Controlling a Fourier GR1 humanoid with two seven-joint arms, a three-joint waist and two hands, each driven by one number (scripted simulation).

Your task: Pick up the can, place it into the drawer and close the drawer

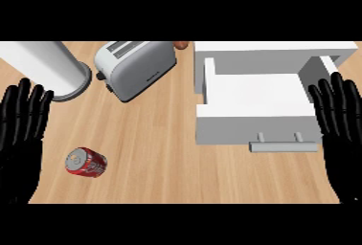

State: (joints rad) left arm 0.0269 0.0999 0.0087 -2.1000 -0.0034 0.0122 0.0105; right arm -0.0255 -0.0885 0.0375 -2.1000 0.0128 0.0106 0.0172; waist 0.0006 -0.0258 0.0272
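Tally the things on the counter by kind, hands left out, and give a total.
Can: 1
Toaster: 1
White cylinder: 1
Open drawer unit: 1
Small brown thing behind the toaster, too hidden to name: 1
Total: 5

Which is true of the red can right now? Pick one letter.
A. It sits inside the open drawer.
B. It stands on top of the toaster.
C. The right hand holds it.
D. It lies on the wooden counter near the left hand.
D: the red can lies on the bare wooden counter beside the open left hand, apart from the open drawer.
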